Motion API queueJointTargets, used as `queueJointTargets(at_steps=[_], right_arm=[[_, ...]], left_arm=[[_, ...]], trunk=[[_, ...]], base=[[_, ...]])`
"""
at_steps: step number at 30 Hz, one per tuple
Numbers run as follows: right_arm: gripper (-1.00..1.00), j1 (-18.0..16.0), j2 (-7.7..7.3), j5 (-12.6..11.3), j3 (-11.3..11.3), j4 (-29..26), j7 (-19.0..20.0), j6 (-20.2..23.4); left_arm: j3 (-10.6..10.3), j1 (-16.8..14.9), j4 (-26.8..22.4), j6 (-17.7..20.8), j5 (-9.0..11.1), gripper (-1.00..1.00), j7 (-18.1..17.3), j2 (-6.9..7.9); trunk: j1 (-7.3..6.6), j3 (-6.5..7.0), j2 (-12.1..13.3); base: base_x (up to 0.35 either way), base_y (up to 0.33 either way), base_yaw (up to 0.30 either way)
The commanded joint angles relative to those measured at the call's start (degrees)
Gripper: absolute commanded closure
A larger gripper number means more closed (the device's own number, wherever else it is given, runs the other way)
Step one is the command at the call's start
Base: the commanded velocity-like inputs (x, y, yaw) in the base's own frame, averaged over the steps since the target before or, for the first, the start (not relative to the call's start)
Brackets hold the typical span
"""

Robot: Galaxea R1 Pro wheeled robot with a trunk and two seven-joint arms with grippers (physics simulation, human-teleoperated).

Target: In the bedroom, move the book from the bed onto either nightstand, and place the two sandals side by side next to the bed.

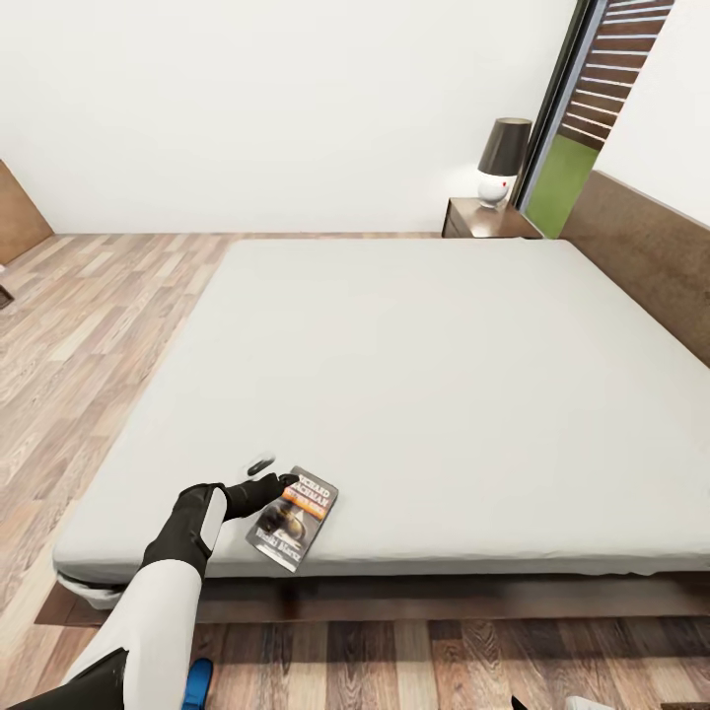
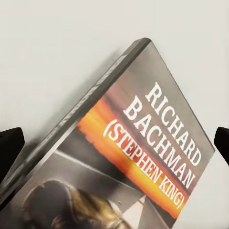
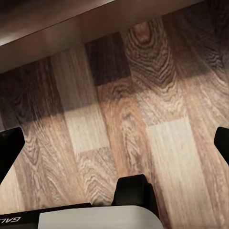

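While the left arm reaches over the near edge of the bed (image 1: 414, 375), its left pincer (image 1: 264, 480) sits at the upper left corner of the book (image 1: 293, 518). One dark finger is beside the book's spine and the other rests against the book's upper edge, so the fingers stand apart around that corner; whether they press on the cover cannot be told. From the left wrist view the two black fingertips (image 2: 10, 148) show at either side of the picture, spread wide, with the book (image 2: 143, 157) between them, its white "RICHARD BACHMAN" lettering and orange band plainly readable.

The book lies flat on the light-grey mattress, close to the near edge and toward the left corner, tilted somewhat off the bed's lines. Beyond the far right corner of the bed stands a nightstand (image 1: 473, 219) carrying a lamp (image 1: 501, 158) with a dark shade. One blue sandal (image 1: 198, 682) shows on the wood floor (image 1: 89, 316) below the bed's near edge, beside the left arm.

From the right wrist view, the right pincer (image 3: 114, 143) hangs over the plank floor (image 3: 124, 109), its black fingertips wide apart and holding nothing, with the dark bed frame (image 3: 57, 28) running just beyond.
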Motion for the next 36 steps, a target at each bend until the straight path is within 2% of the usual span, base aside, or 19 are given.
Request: queueJointTargets(at_steps=[1, 29, 36], right_arm=[[-1.0, -0.1, -0.01, -0.6, 0.4, 0.1, 0.3, -0.2], [-1.0, -0.1, -0.01, -0.6, 0.4, 0.1, 0.3, -0.2], [-1.0, -0.1, -0.01, -0.6, 0.5, 0.1, 0.3, -0.2]], left_arm=[[0.4, -0.1, -0.1, 0.3, -0.5, -1.0, -0.5, -0.09], [0.4, -0.1, -0.1, 0.3, -0.5, -1.0, -0.5, -0.09], [0.4, -0.1, -0.1, 0.3, 0.1, -1.0, -0.5, -0.09]], trunk=[[0.0, -0.04, 0.0], [0.0, -0.04, 0.0], [-1.54, 1.22, 2.8]], base=[[-0.006, 0.0, 0.0], [0.0, 0.0, 0.0], [0.0, 0.0, 0.0]])
